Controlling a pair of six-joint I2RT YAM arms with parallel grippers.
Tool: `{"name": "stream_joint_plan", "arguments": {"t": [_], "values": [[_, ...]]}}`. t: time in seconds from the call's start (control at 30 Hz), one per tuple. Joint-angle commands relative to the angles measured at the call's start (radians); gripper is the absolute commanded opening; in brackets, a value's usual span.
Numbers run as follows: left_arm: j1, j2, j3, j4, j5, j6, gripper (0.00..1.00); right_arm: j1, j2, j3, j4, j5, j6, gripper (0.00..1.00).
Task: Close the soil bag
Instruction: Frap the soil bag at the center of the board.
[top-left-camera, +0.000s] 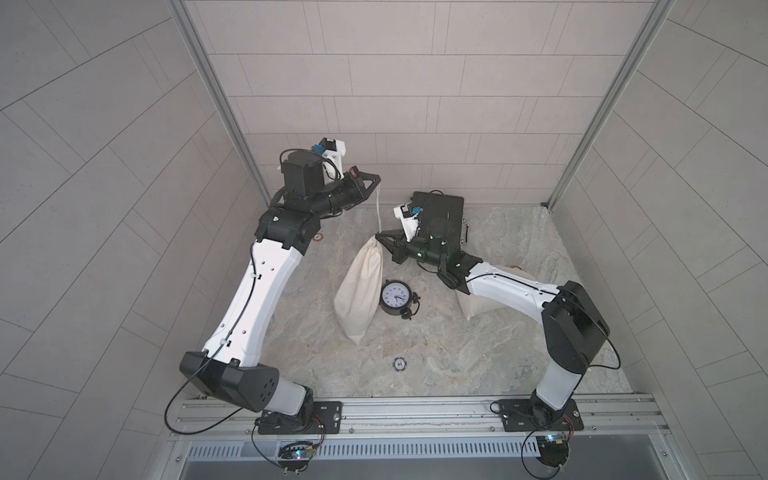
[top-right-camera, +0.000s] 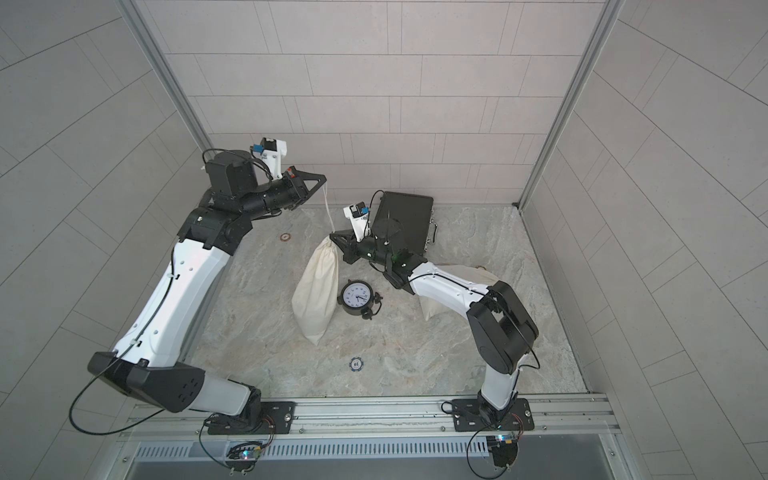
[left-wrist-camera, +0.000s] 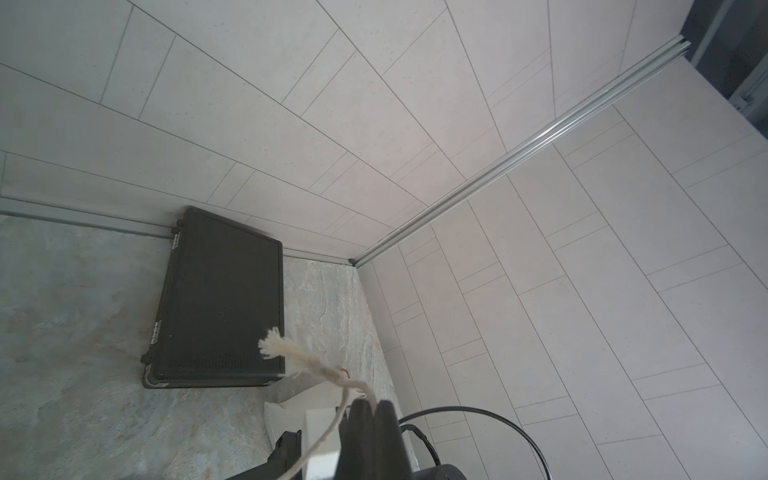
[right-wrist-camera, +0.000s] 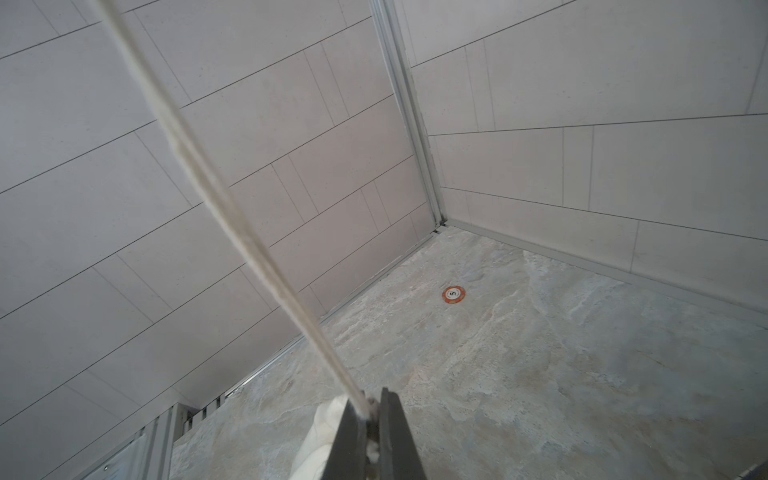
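The soil bag (top-left-camera: 359, 291) (top-right-camera: 318, 286) is a cream cloth sack lying on the stone floor, its mouth gathered tight at the far end. My right gripper (top-left-camera: 379, 237) (top-right-camera: 332, 237) (right-wrist-camera: 372, 399) is shut on the bag's gathered neck, with cloth (right-wrist-camera: 320, 432) showing beside its fingers. A drawstring (top-left-camera: 378, 208) (top-right-camera: 328, 208) (right-wrist-camera: 232, 220) runs taut from the neck up to my left gripper (top-left-camera: 378, 178) (top-right-camera: 324, 179) (left-wrist-camera: 372, 405). That gripper is raised near the back wall and shut on the string, whose frayed end (left-wrist-camera: 272, 345) sticks out past it.
A black case (top-left-camera: 440, 216) (left-wrist-camera: 220, 299) lies by the back wall behind the right arm. A black clock (top-left-camera: 395, 297) sits right of the bag. A second cream bag (top-left-camera: 473, 307) lies under the right arm. Chips: blue (top-left-camera: 400, 364), red (top-left-camera: 319, 237) (right-wrist-camera: 453, 294).
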Motion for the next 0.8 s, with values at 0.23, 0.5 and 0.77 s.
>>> {"name": "stream_joint_plan", "arguments": {"t": [0.23,0.5,0.77], "values": [[0.047,-0.031,0.120,0.239,0.067,-0.053,0.00,-0.064,0.092,-0.159,-0.250,0.060,0.044,0.08],[-0.063,-0.048,-0.034,0.289,0.091,-0.020,0.00,-0.063,-0.006,-0.141,-0.177,-0.095,0.001,0.16],[-0.126,-0.034,-0.173,0.351,0.069,-0.023,0.00,-0.061,-0.098,-0.103,-0.029,-0.172,0.017,0.38]]}}
